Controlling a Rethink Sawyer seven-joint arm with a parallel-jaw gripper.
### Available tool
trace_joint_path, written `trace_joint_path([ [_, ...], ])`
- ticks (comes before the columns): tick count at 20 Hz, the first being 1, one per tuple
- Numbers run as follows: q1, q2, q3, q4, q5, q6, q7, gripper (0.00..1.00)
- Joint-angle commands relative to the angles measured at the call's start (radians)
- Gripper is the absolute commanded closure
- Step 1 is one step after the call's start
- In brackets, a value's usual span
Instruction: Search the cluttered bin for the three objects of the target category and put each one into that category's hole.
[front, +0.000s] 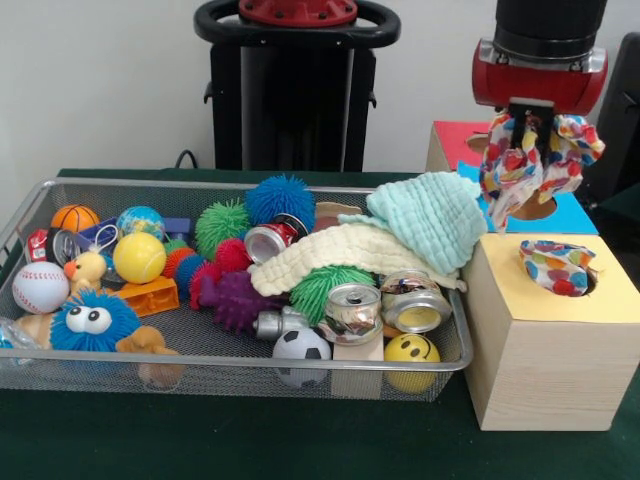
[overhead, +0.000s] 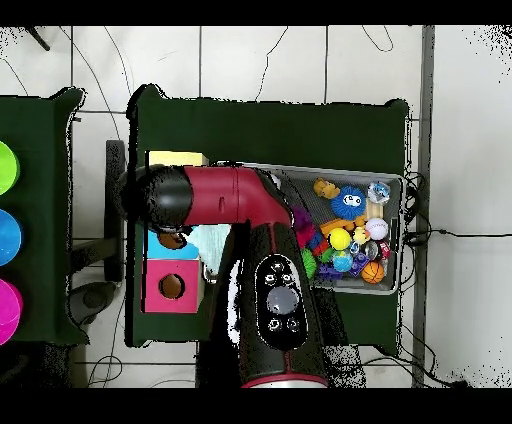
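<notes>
The bin (front: 30, 205) is silver wire mesh with a smooth metal rim. The yellow-faced box (front: 545, 370) shows pale matt wood grain. The dotted cloth (front: 530, 150) is soft fabric, and the mint-green cloth (front: 430, 215) looks knitted. The cans (front: 352, 310) are glossy metal

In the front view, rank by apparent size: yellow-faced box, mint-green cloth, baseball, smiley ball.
1. Yellow-faced box
2. Mint-green cloth
3. Baseball and smiley ball: look alike, and the smiley ball is partly hidden by the bin rim, so unranked.

Arm (overhead: 235, 195): red shell, black rounded joints; claw (front: 532, 135) beneath red collar, black cylinder.
</notes>
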Motion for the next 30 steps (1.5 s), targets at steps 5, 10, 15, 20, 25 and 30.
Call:
trace_joint_path([
  [5, 0.002, 0.066, -0.033, 0.054, 0.060, -0.073, 0.231, 1.00],
  [10, 0.034, 0.051, -0.051, 0.032, 0.088, -0.024, 0.258, 1.00],
  [15, 0.036, 0.096, -0.068, -0.058, 0.095, 0.012, 0.238, 1.00],
  [20, 0.045, 0.130, -0.075, -0.091, 0.116, -0.013, 0.248, 1.00],
  [25, 0.063, 0.172, -0.101, -0.140, 0.116, -0.031, 0.247, 1.00],
  [30, 0.047, 0.217, -0.087, -0.138, 0.119, -0.126, 0.211, 1.00],
])
